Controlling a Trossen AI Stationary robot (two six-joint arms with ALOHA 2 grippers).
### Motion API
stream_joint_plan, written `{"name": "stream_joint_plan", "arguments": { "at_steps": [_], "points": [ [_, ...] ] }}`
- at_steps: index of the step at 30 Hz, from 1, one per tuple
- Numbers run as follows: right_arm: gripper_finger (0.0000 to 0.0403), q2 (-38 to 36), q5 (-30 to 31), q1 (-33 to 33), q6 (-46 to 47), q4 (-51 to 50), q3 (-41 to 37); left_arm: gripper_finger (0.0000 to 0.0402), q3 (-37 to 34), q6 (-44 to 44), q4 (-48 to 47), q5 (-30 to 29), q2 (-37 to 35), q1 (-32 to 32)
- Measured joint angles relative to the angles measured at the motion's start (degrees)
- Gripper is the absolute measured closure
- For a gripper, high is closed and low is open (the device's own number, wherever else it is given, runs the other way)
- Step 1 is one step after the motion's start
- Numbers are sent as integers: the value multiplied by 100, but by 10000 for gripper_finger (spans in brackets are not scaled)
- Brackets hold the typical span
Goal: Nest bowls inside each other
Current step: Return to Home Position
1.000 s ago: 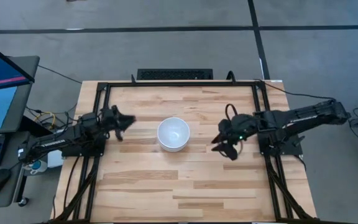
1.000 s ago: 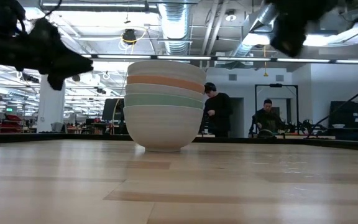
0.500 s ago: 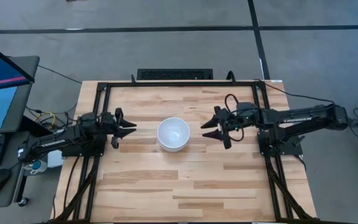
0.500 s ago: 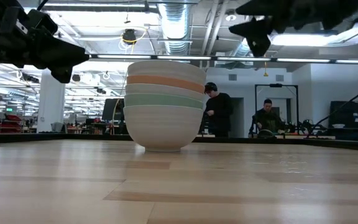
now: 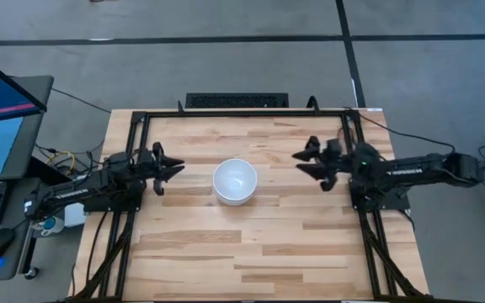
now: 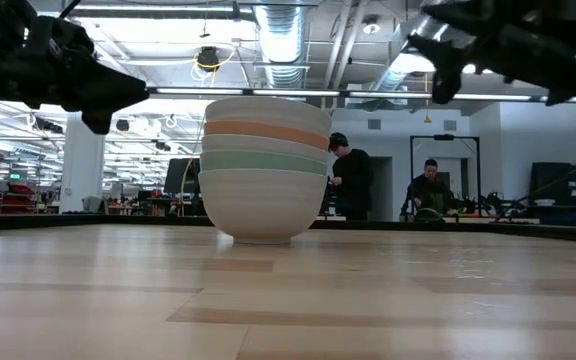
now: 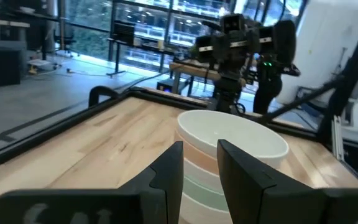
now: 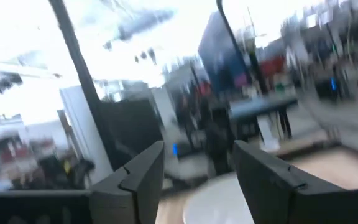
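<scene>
On wood table (image 5: 192, 244): bowls (image 5: 235, 181); ppl (image 6: 350, 180) behind.

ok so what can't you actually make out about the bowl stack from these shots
- High view: only the top white bowl shows; it covers the bowls beneath.
- Low view: the stack is seen side-on, so the bowls' insides are hidden.
- Left wrist view: the left gripper and the bottom edge cut off the stack's lower part.
- Right wrist view: past the right gripper, only a pale curved rim shows, cut by the bottom edge.

Grey floor (image 5: 226, 59), wooden table (image 5: 251, 244), ceiling ducts (image 6: 268, 25)
</scene>
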Motion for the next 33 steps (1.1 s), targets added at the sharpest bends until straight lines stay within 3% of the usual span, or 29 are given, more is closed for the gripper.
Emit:
{"name": "stream_joint_plan", "arguments": {
  "at_steps": [4, 9, 17, 20, 24, 26, 33],
  "points": [
    [188, -261, -18, -142, 74, 909, -472, 313, 0, -174, 10, -188, 0, 0],
    [188, -769, -136, -377, 477, 1326, -884, 313, 0, -174, 11, -222, 0, 0],
    [188, -1890, -1732, -1108, 1870, 1091, -889, 313, 0, -86, 11, -346, 0, 0],
    [188, -2320, -2010, -1378, 2333, 799, -889, 313, 0, -36, 11, -405, 0, 0],
    [188, -3041, -2021, -1735, 1980, -157, -889, 313, 0, 85, 11, -392, 0, 0],
    [188, -3395, -1694, -1819, 1746, -876, -873, 313, 0, 84, 11, -383, 0, 0],
    [188, -4529, -174, -1497, 573, -5355, 140, 313, 0, 131, 13, -377, 0, 0]
  ]
}}
